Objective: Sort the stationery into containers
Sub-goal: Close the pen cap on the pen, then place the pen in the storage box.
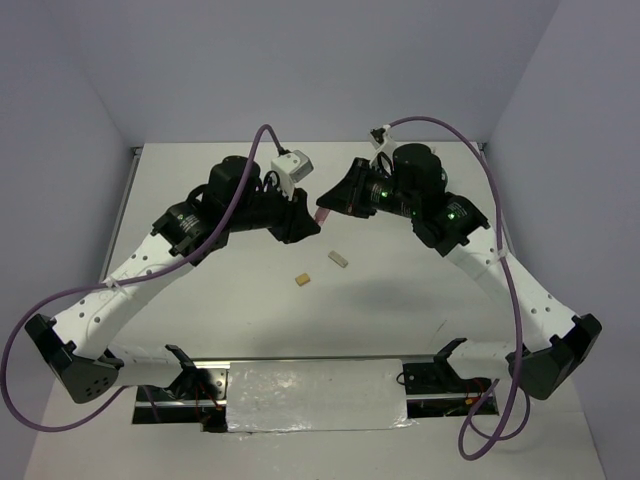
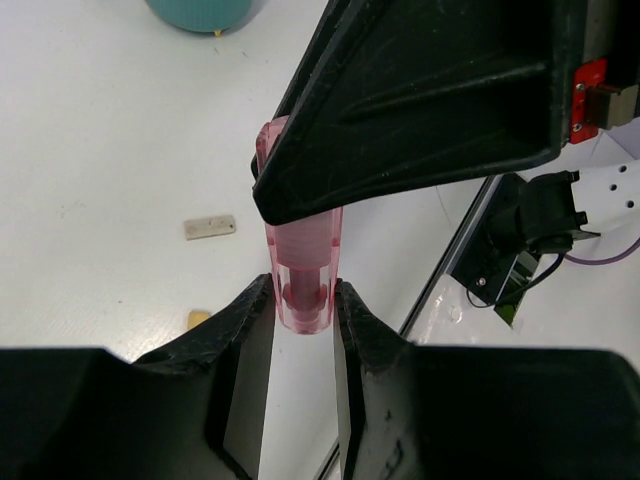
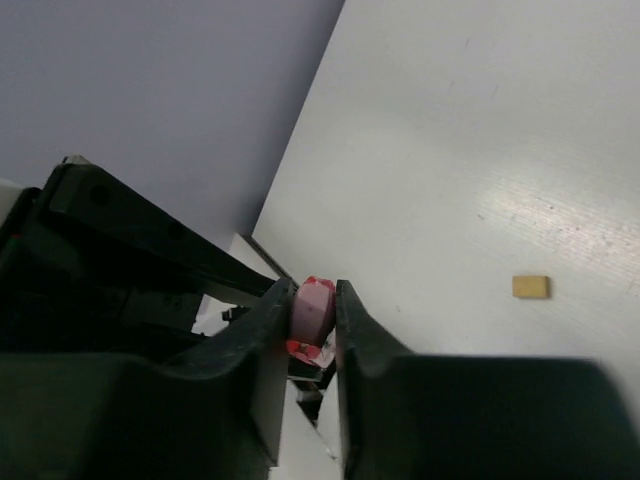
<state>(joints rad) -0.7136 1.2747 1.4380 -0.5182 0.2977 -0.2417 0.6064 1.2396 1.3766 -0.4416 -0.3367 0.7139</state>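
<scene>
1. Cup (image 2: pixel 200 12) stands on the table, apart from both grippers.
2. Left gripper (image 2: pixel 303 300) and right gripper (image 3: pixel 313 305) each pinch one end of the marker (image 2: pixel 300 270), jaws nearly closed.
3. Marker hangs in midair between them; it seems best to release one side only once the other holds firm.

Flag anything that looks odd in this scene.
One pink marker is pinched at both ends at once, left hand and right hand, above the table. A tan block and a pale block lie loose on it.

Overhead view high and behind, whole table (image 1: pixel 400 300) below, both wrist views close, sharing the pink marker (image 2: pixel 303 262)
</scene>
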